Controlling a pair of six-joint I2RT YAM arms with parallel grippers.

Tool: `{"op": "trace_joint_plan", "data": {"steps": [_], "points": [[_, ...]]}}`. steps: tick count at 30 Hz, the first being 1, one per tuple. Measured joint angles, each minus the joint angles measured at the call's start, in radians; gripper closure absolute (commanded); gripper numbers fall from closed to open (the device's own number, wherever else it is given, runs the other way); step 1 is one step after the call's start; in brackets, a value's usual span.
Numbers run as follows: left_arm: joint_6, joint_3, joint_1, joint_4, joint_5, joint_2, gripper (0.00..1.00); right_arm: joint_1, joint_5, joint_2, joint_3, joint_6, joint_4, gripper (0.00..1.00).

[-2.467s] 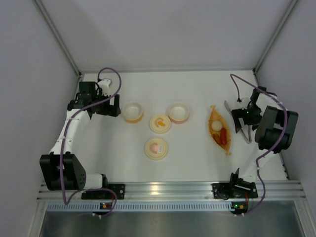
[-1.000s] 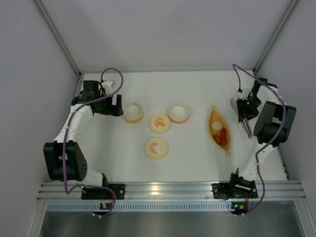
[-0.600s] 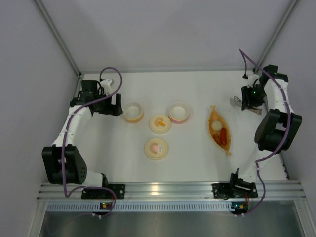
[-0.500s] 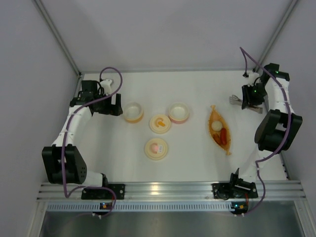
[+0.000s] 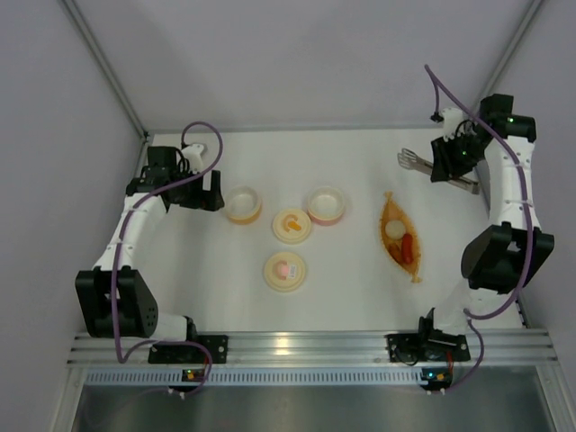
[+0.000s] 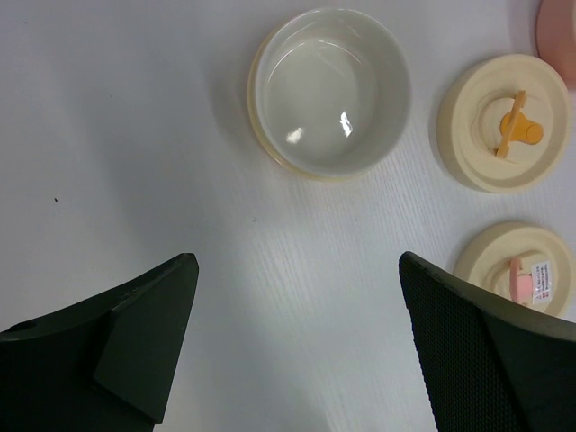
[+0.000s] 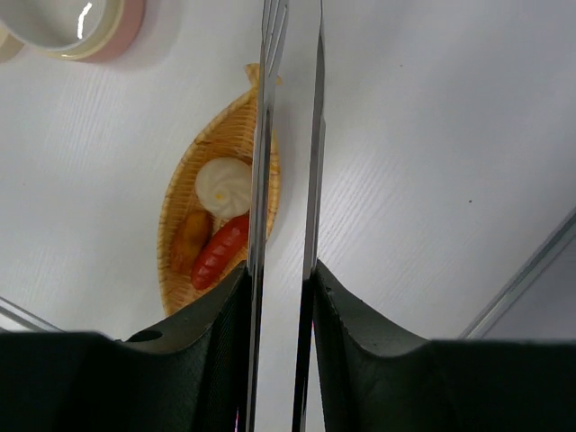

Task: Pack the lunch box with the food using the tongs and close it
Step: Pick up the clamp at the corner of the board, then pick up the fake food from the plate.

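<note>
Since the arm bases sit nearest, the scene is read outward from them: the pink-knob lid [image 5: 284, 270] and, just behind it, the orange-knob lid [image 5: 292, 225] are seen mid-table, w/ the orange tray [image 5: 390, 207] to their right, in which the white ball [image 5: 394, 229] and the sausage [image 5: 408, 250] are lying, not yet packed. Further back the pink bowl [image 5: 326, 204] and the cream bowl [image 6: 328, 90] are set, and the left gripper [image 6: 297, 342] is hung wide open & empty near the latter. Farthest, back right, the tongs [image 5: 409, 160] are pinched by the right gripper [image 7: 281, 279], arms squeezed to a narrow gap, nothing btwn the tips. Risk, as judged: w/ so little gap the ball cannot be straddled unless the grip is eased, and too much easing could let the tongs slip or twist. Long axis is laid approx left-right, tips pointed left twd table centre.
</note>
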Motion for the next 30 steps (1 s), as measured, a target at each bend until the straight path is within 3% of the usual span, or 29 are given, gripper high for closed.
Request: {"op": "trace_joint_plan", "data": {"steps": [8,18,30], "points": [[0.010,0.005,0.000,-0.012,0.030,-0.009,0.02,0.074,-0.021,-0.121,-0.054,-0.096,-0.019,0.68],[0.027,0.007,0.000,-0.060,0.087,-0.022,0.02,0.074,0.029,-0.328,-0.333,-0.236,-0.036,0.67],[0.029,0.007,0.000,-0.068,0.110,-0.039,0.02,0.074,0.071,-0.349,-0.439,-0.266,-0.038,0.65]]}}
